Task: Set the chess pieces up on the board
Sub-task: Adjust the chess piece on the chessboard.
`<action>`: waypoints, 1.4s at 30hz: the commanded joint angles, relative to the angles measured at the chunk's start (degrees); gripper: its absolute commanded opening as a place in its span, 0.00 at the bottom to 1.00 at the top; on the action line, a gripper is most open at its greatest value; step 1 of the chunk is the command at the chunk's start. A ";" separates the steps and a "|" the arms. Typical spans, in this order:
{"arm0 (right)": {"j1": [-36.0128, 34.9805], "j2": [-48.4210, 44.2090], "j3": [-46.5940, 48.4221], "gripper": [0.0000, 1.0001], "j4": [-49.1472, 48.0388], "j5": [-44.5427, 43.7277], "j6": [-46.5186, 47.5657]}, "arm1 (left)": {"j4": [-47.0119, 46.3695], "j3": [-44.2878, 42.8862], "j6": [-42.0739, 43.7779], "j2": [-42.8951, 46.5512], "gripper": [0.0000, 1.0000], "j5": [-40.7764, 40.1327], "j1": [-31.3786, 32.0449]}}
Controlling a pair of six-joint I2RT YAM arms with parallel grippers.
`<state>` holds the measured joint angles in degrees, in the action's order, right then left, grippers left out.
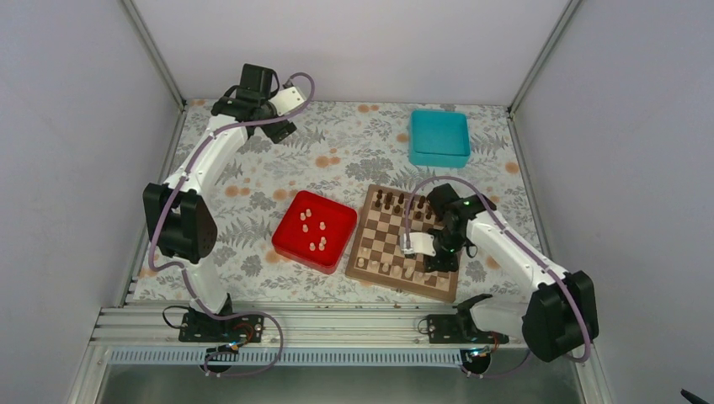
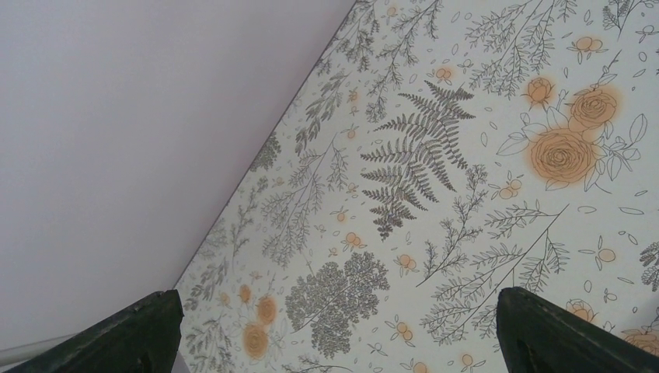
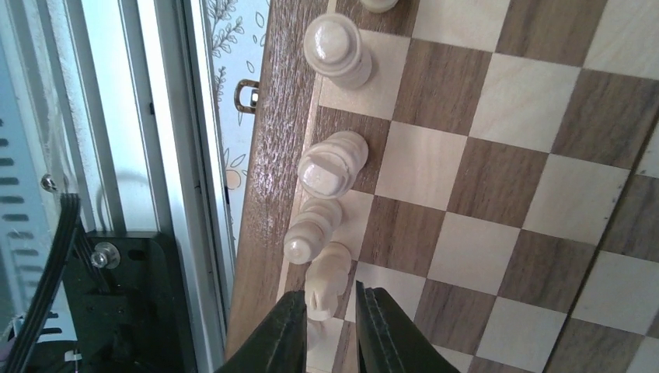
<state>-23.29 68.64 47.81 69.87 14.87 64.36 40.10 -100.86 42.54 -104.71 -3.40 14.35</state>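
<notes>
The board lies right of centre, with several pale chess pieces standing along its near row. My right gripper hangs low over the near right squares. In the right wrist view its fingers are drawn in tight on either side of a pale knight standing at the board's edge row. Beside the knight stand a pale bishop-like piece, a slotted piece and a round-topped one. Several more pale pieces lie in the red tray. My left gripper is far back, open and empty.
Dark brown pieces stand along the board's far rows. A teal box sits at the back right. The board's brass clasp and the metal rail at the table's near edge lie just past the pale row.
</notes>
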 commanded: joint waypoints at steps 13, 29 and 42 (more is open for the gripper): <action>-1.85 3.47 -2.06 0.09 -5.31 -1.54 -3.23 | -1.69 1.72 -1.04 1.86 1.00 0.31 -0.96; -2.46 6.43 -2.49 0.04 -7.17 -1.35 -3.89 | -1.47 2.08 -1.12 1.72 1.00 0.82 -1.08; -2.46 7.06 -3.91 0.04 -6.13 -3.18 -4.84 | -0.82 1.54 -1.11 1.06 1.00 1.30 -1.08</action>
<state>-25.12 75.42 44.93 63.07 12.71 60.62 39.09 -99.18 42.37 -104.71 -2.92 13.82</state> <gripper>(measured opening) 0.041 0.999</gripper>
